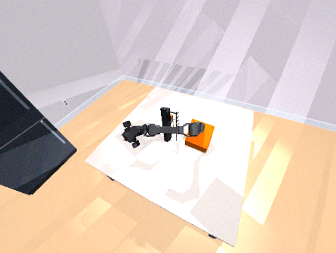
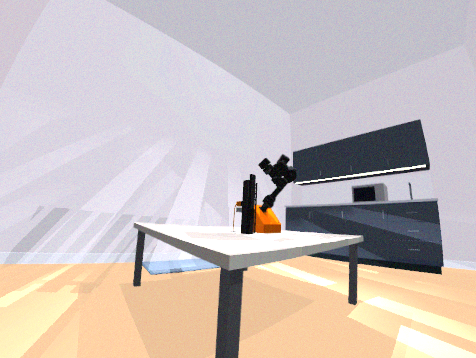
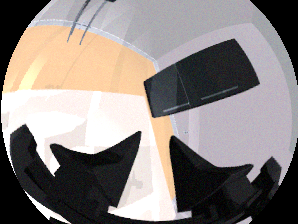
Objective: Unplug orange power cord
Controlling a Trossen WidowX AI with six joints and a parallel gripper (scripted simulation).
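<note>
Wrist view, claw [image 1: 130,134] [image 2: 274,162] [image 3: 156,136] partly open, white table [image 1: 219,166] [image 2: 295,250] [image 3: 45,112] apparently below

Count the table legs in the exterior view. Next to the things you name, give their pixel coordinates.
3 visible: one nearest the camera [image 2: 230,315], one toward the picture's left [image 2: 139,257], one toward its right [image 2: 353,275]. A fourth may be hidden.

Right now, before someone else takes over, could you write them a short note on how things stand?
Gripper: open partway, nothing between its fingers, raised above the table.
Job's things: a tall black upright piece, perhaps the power strip, stands on the table; a small orange part beside it may be the cord or plug.
Done: the gripper is off all of these.
Left: check whether the plug is out; I cannot tell.
</note>
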